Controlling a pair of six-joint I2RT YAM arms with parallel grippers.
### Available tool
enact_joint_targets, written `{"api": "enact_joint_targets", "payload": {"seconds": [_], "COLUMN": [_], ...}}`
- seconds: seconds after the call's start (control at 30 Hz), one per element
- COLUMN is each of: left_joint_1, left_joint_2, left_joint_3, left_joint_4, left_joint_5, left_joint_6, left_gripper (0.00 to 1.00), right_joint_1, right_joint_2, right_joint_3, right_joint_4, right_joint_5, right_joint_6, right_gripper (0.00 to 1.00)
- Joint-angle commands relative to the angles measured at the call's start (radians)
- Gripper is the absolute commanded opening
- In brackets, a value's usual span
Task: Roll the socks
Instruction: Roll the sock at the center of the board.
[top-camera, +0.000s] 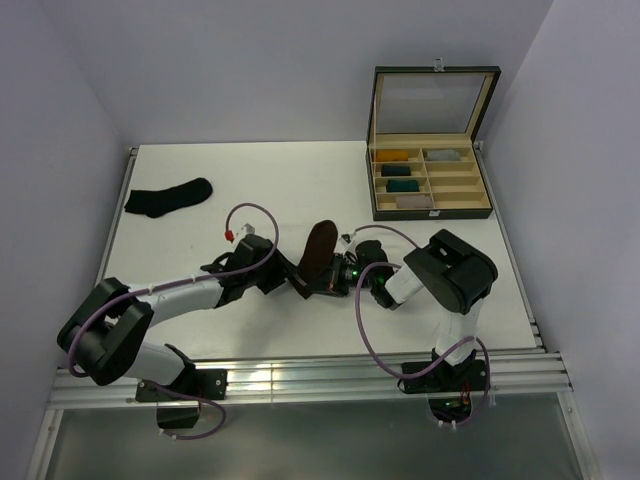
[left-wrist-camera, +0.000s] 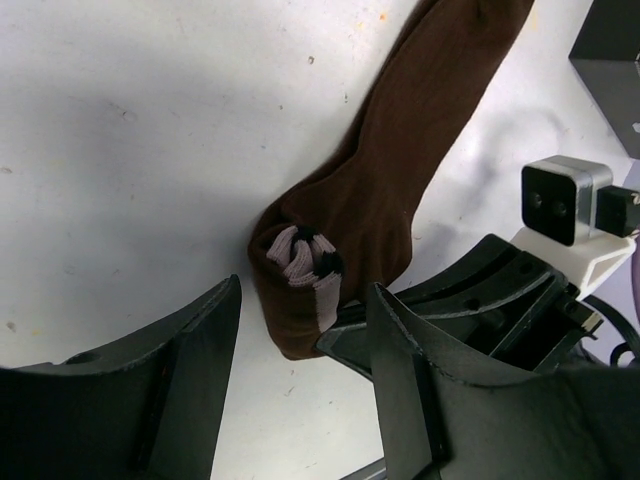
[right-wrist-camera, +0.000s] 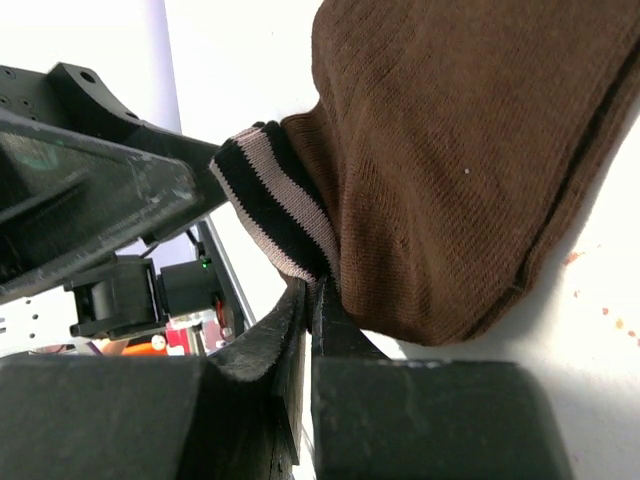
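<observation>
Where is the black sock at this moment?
Top view: the black sock lies flat near the far-left corner of the table, alone, well left of the brown sock at mid-table.

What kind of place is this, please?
Probably a robot test cell, not a home: bare white walls enclose a white table, and the left arm and right arm are bolted to a metal rail.

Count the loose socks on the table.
2. The brown sock lies at the centre, its cuff pinched by the right gripper; the black sock lies far left. More may be hidden.
</observation>
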Motion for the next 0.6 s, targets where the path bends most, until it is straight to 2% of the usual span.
{"api": "enact_joint_targets", "payload": {"seconds": [0.0, 0.37, 0.5, 0.57], "left_joint_1": [-0.009, -0.015, -0.015, -0.014], "left_joint_2": [-0.018, 0.054, 0.034, 0.022], "left_joint_3": [-0.01, 0.003, -0.017, -0.024], "left_joint_4": [0.044, 0.019, 0.038, 0.05], "left_joint_5": [0.006, 0.006, -0.001, -0.003], "left_joint_6": [-0.003, -0.01, -0.01, -0.001], "left_gripper": [0.58, 0.49, 0.51, 0.55], "right_joint_1": [0.003, -0.003, -0.013, -0.016], "right_joint_2": [0.014, 0.027, 0.04, 0.046], "right_joint_3": [0.03, 0.067, 0.084, 0.091], "right_joint_4": [-0.079, -0.156, -0.179, -0.2], "right_joint_5": [-0.001, -0.004, -0.007, -0.01], "right_joint_6": [-0.025, -0.027, -0.025, -0.028], "right_gripper": [0.0, 0.0, 0.0, 0.0]}}
